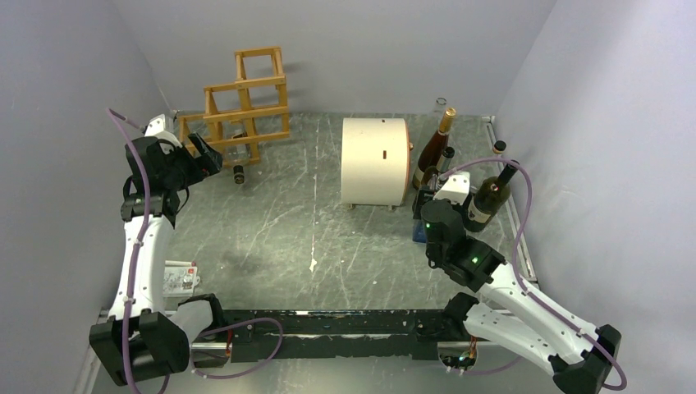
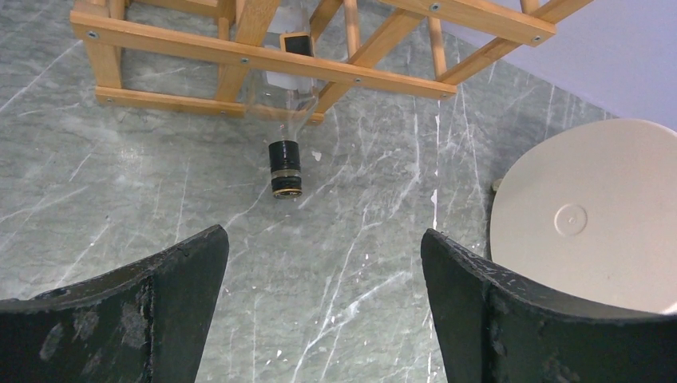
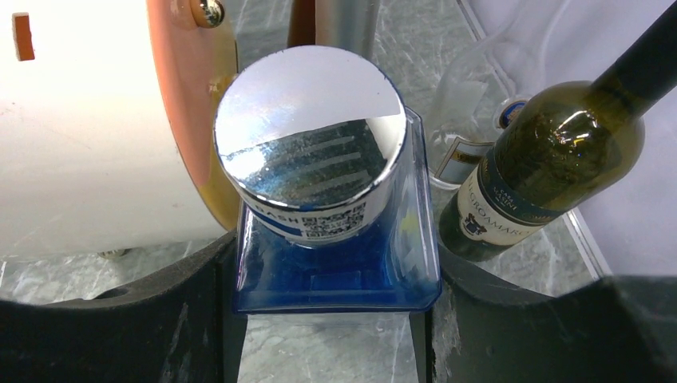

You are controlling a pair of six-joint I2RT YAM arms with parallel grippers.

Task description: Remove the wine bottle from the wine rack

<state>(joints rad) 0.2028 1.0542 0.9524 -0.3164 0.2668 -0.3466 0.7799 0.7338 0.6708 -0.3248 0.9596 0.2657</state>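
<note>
Both busy: left gripper (image 2: 323, 247) gapes open for the wine bottle (image 2: 285, 163) poking out the wine rack (image 2: 239, 54) at 12 o'clock; my right gripper (image 3: 329, 339) clamps a blue bottle (image 3: 343, 267).

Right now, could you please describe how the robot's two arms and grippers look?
Both the left arm and right arm have white links joined by black joints, with a purple cable along each. Small green lights glow on the right arm. The left gripper and right gripper each have two broad black fingers.
</note>
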